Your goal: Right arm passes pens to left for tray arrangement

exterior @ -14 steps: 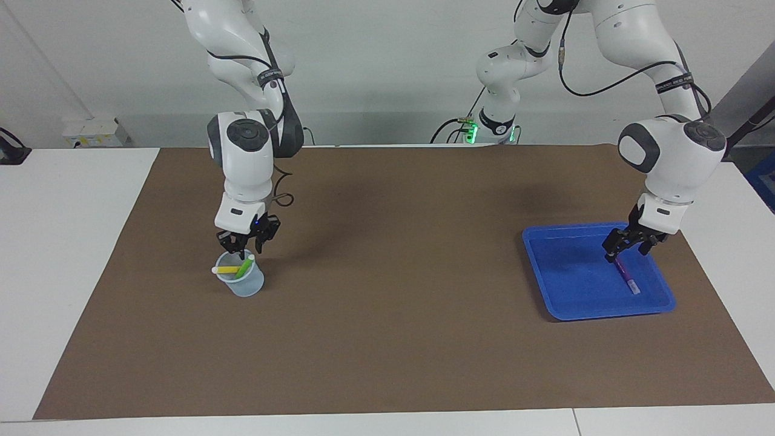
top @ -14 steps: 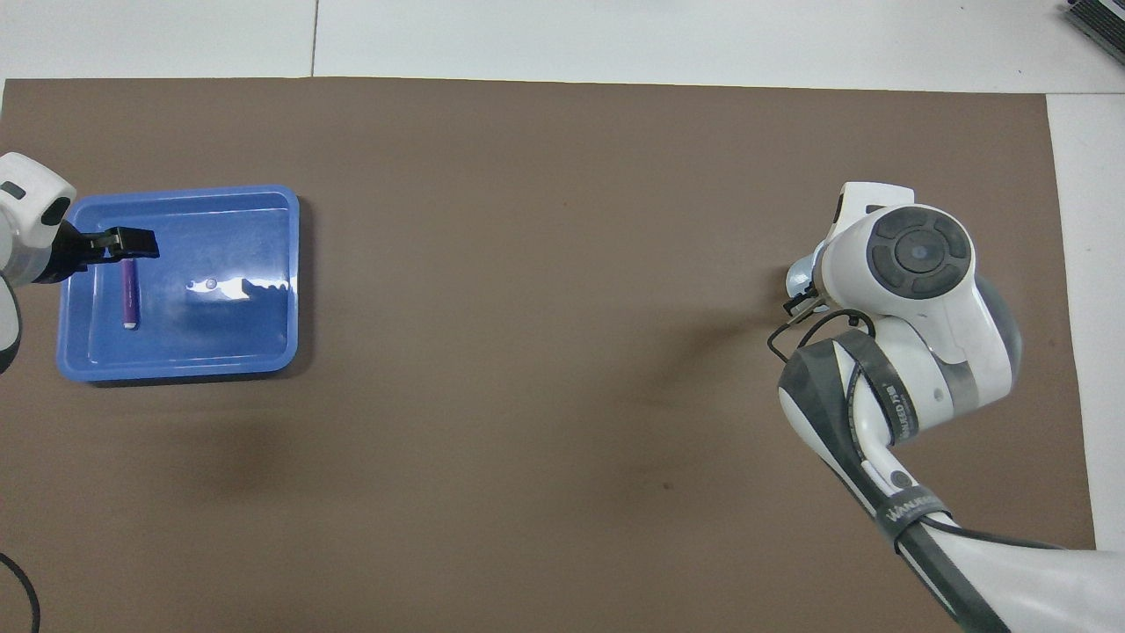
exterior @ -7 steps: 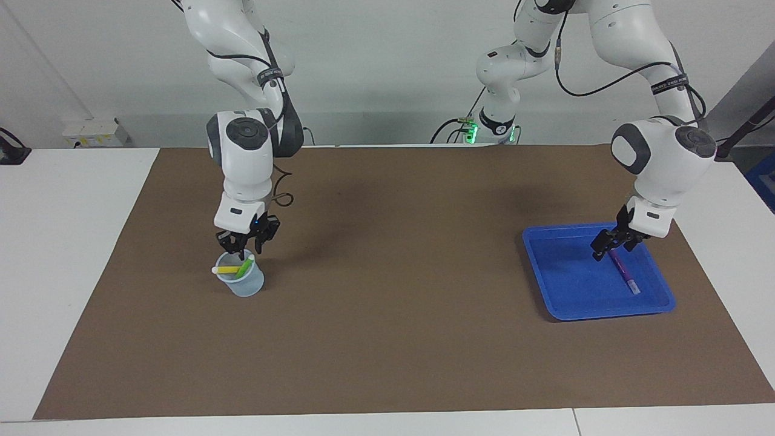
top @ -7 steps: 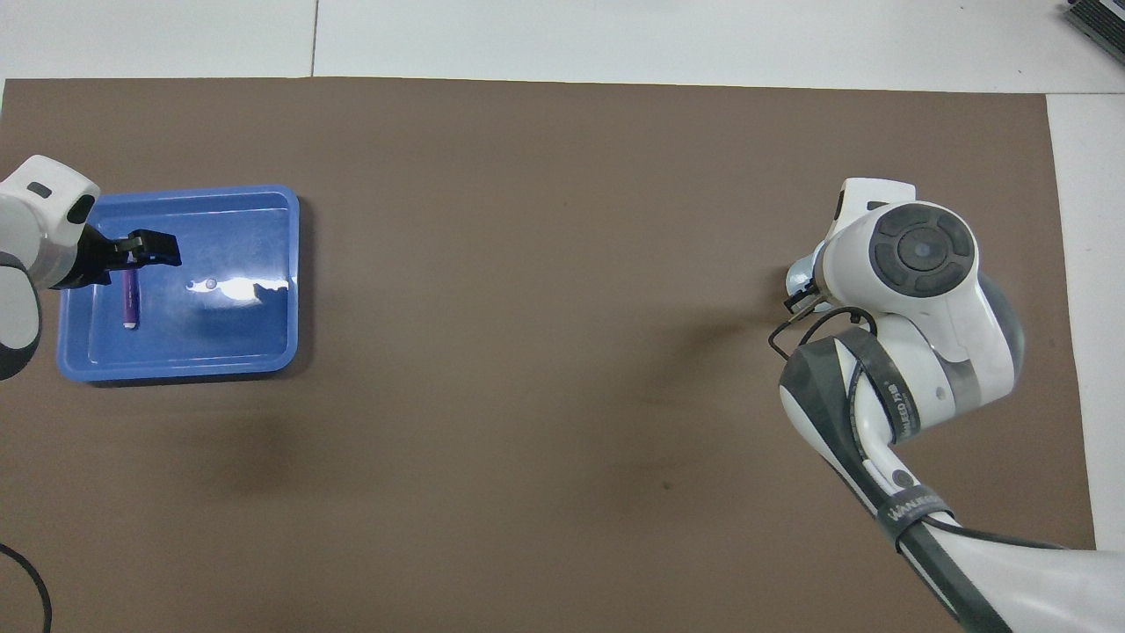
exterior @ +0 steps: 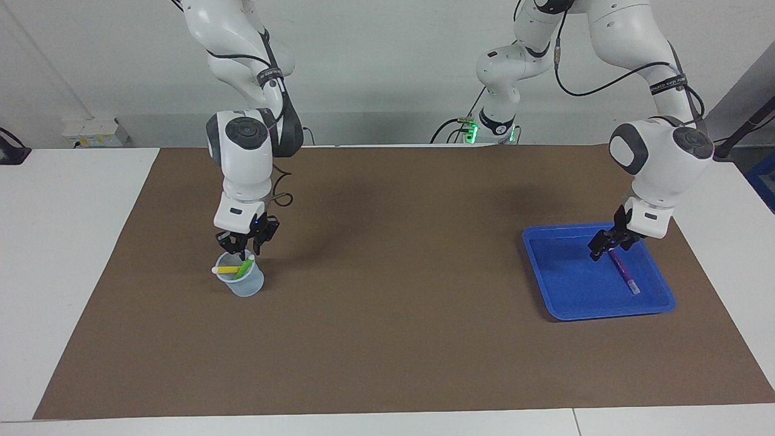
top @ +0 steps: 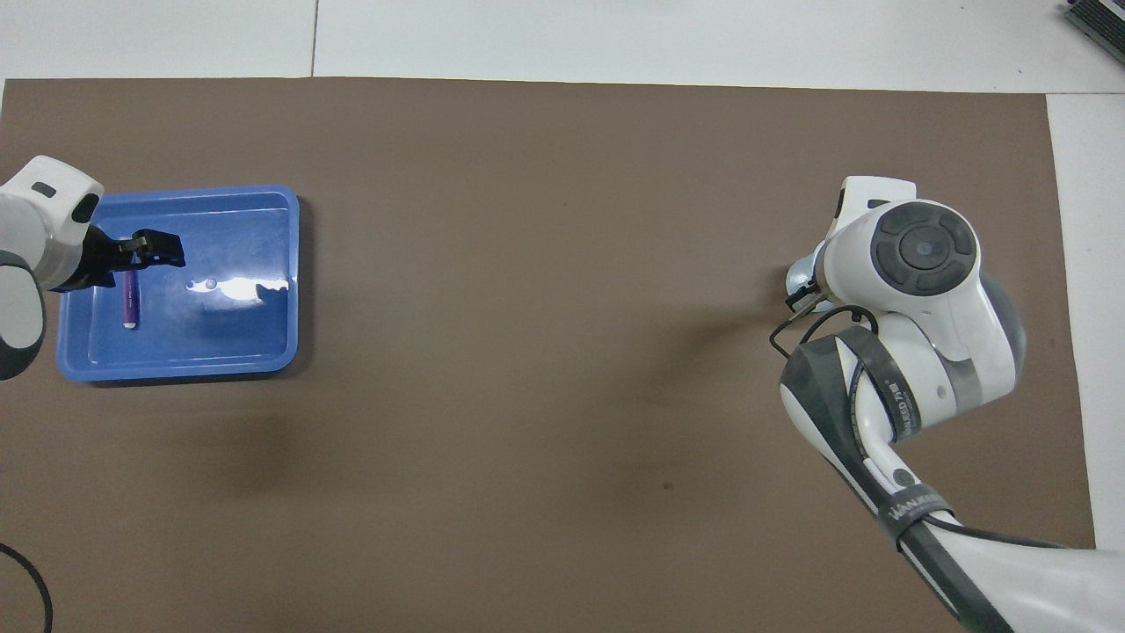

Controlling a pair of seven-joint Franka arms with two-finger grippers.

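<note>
The jaws of the left arm's black claw gripper (exterior: 604,246) stand spread and hold nothing; it hangs low over the shallow bright blue plastic tray (exterior: 548,277), by the upper end of the slim purple marker pen (exterior: 623,272), which lies loose on the tray floor, so this pen looks already delivered; the spread jaws suit an arm that has let go and awaits the next pen. The jaws of the right arm's black claw gripper (exterior: 242,242), the one with the small blue light, hang just above the small translucent bluish cup (exterior: 245,283); whether they are clenched or parted I cannot tell, and I see nothing lifted in them. The cup stands on the brown mat (exterior: 387,339) toward the right arm's end of the surface, well apart from the tray at the left arm's end; that layout likely explains the handover, since each arm serves its own end. The yellow pen (exterior: 227,269) lies almost level across the cup's rim, long axis along the surface's length, whitish end pointing outward to the right arm's end; the green pen (exterior: 244,266) leans steeply in the cup, whitish tip up toward the gripper, the easier one to seize by my judgement. The purple pen's long axis runs nearer-to-farther from the robots, whitish end farther from them.
</note>
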